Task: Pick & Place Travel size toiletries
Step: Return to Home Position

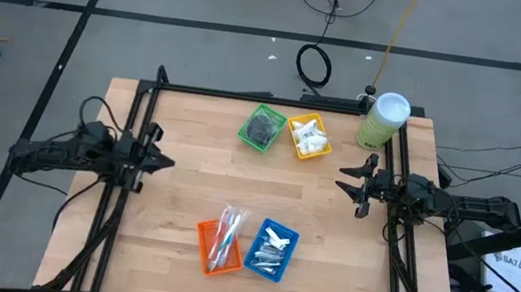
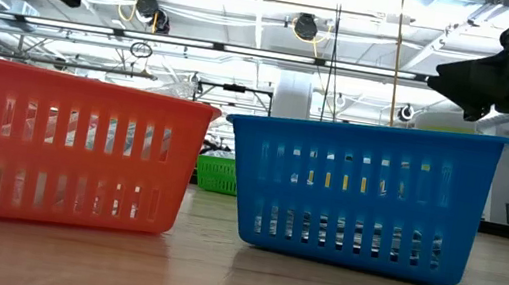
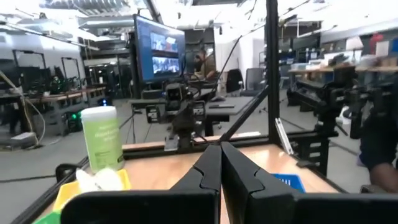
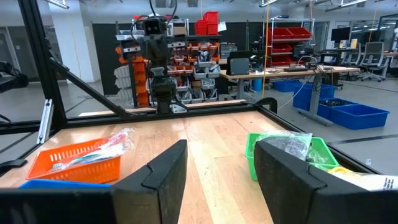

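Observation:
The toiletries lie sorted in small trays. Slim clear sticks fill the orange tray (image 1: 219,243), silver tubes the blue tray (image 1: 272,248), dark discs the green tray (image 1: 263,127), and white packets the yellow tray (image 1: 309,136). My left gripper (image 1: 168,163) hovers shut at the table's left edge, pointing level toward the right, with nothing in it. My right gripper (image 1: 343,177) hangs open at the right edge, facing it, also with nothing between its fingers (image 4: 163,171).
A tall pale green canister (image 1: 382,120) with a white lid stands at the far right corner. A black frame (image 1: 247,95) runs along the table's far, left and right edges. Bare wood lies between the far pair of trays and the near pair.

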